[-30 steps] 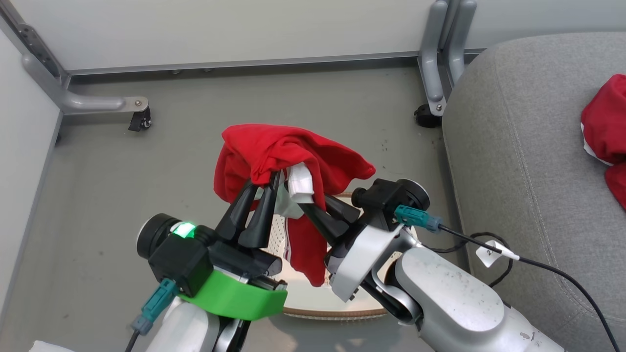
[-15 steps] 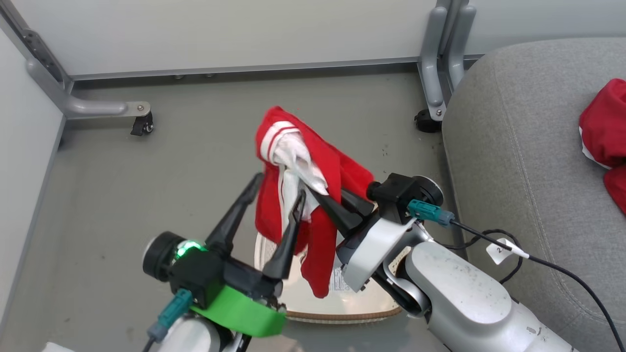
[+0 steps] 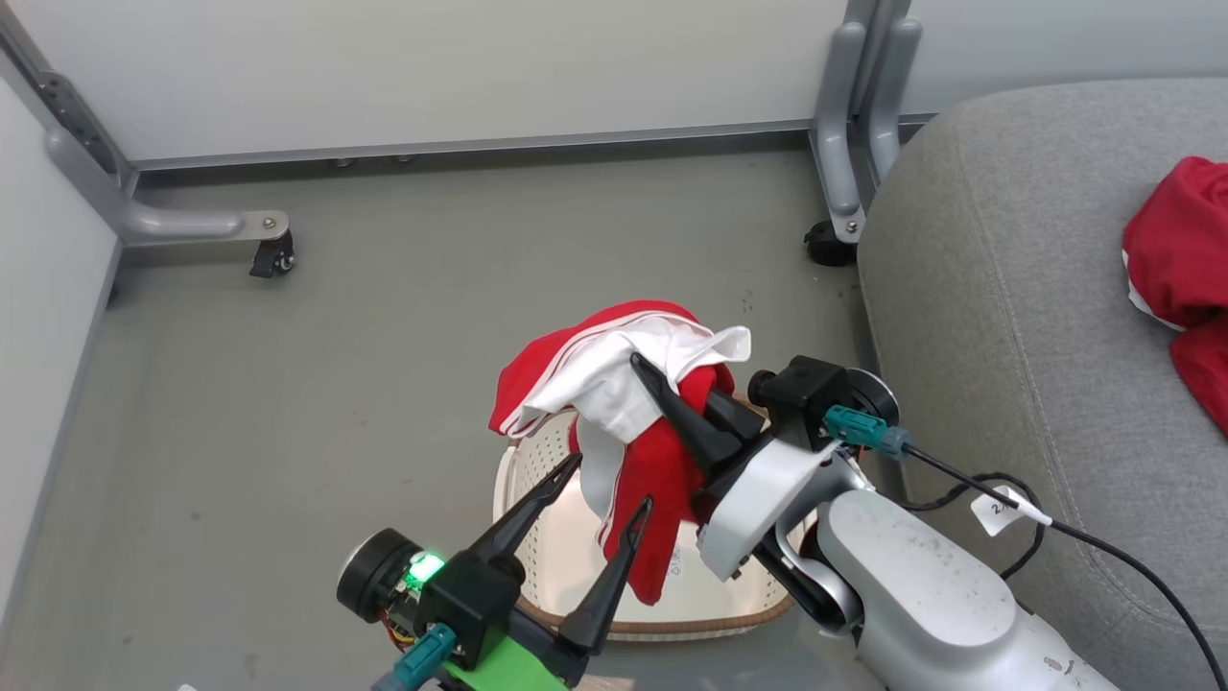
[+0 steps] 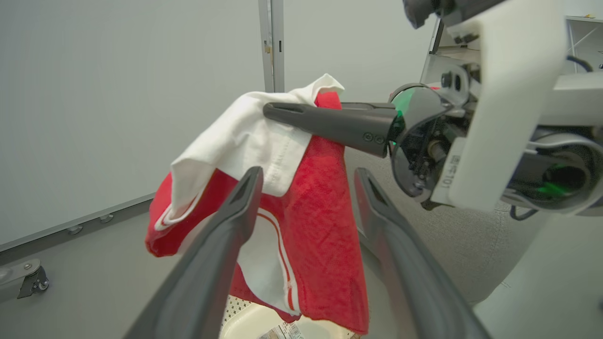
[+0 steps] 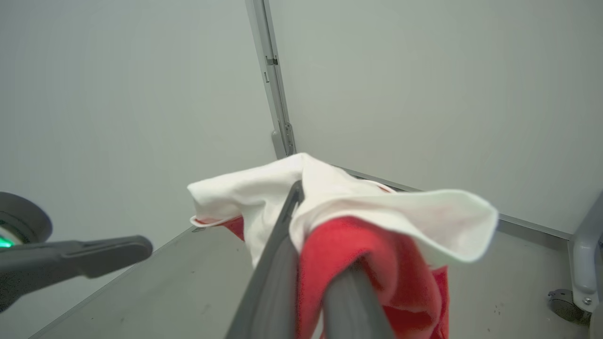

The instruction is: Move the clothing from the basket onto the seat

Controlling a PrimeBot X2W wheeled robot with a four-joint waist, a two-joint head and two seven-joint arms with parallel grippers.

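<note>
My right gripper (image 3: 672,389) pinches a red-and-white jersey (image 3: 614,379) high above the basket (image 3: 526,472), whose bottom shows a label. A second jersey (image 3: 1175,278) lies on the seat (image 3: 1007,288). My left gripper (image 3: 612,480) sits low beside the dangling cloth, fingers spread wide.

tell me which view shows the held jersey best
Left wrist view: the jersey hangs full length from the right gripper. Head view sees it from above; right wrist view just the bunched top.
</note>
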